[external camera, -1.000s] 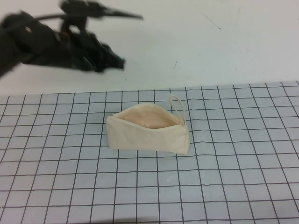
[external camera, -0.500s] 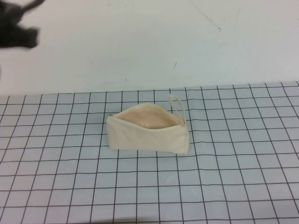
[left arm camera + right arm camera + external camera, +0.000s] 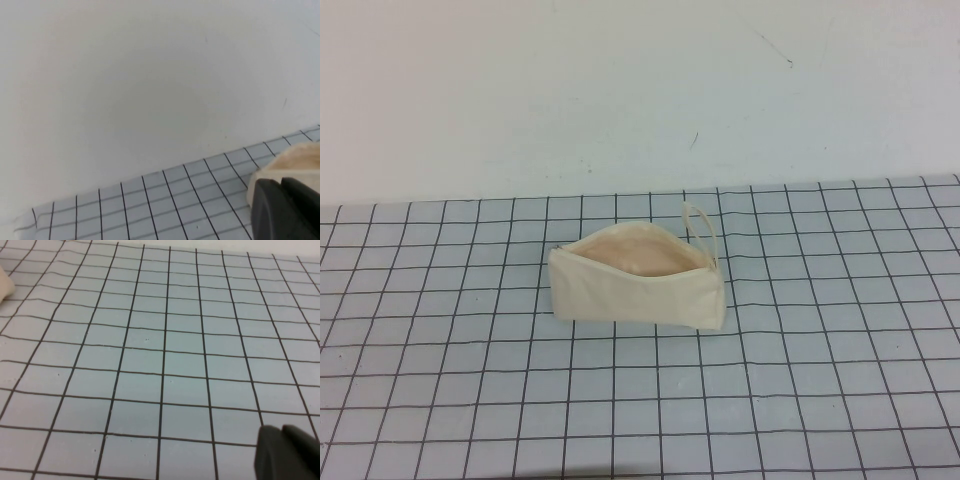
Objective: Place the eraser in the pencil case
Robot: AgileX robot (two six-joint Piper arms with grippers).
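The pencil case point(image 3: 638, 292), a cream-white wedge-shaped pouch, stands on the grid mat with its zip open and its peach lining showing. Its loop strap point(image 3: 701, 227) sticks up at the right end. The eraser shows in no view. Neither arm is in the high view. My left gripper point(image 3: 281, 186) is shut and empty, off to the left of the pouch, whose end point(image 3: 295, 159) shows just behind the fingers. My right gripper point(image 3: 281, 433) is shut and empty, low over the mat to the right of the pouch, whose corner point(image 3: 4, 284) shows at the edge.
The grey grid mat point(image 3: 820, 380) covers the table. Beyond its far edge rises a plain white wall point(image 3: 640, 100). Nothing else stands on the mat.
My left arm, which was above the far left of the table, has drawn back to the left and out of the high view. The pencil case has not moved.
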